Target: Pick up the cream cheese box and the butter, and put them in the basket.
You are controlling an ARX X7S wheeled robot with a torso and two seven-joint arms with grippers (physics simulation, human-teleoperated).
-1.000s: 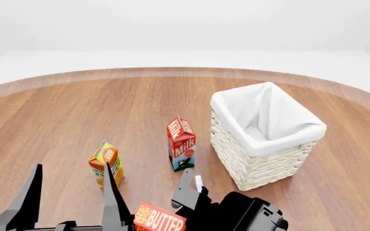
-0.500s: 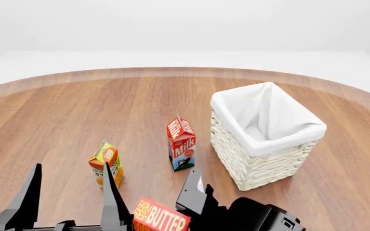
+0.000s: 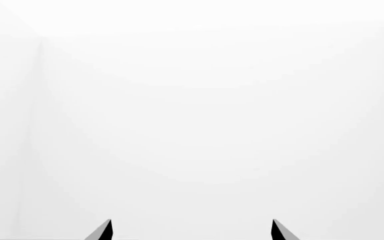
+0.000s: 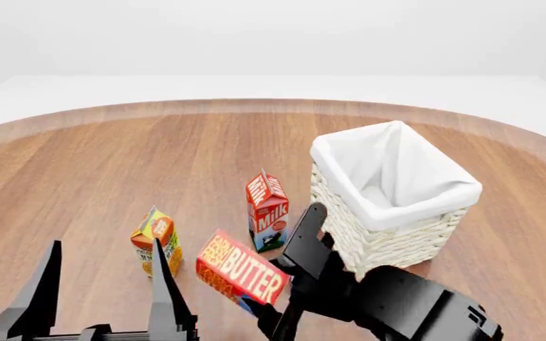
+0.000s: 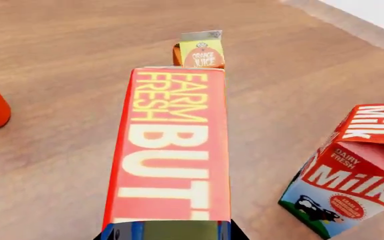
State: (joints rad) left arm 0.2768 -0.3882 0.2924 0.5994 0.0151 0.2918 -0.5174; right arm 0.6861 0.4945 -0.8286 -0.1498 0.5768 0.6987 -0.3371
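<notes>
Two hands showed: the right hand (image 4: 287,295) was clamped on the butter (image 4: 242,267), held tilted above the wooden surface (image 4: 111,163), near the basket (image 4: 392,195). The milk carton (image 4: 267,212) stood between butter and basket. The left hand (image 4: 102,288) was spread, grasping nothing.

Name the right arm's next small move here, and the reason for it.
Probably carry the butter up and toward the basket. The right gripper holds the box tilted, clear of the table, but it is lower than the basket's rim and short of the opening. The milk carton stands close beside that path.
</notes>
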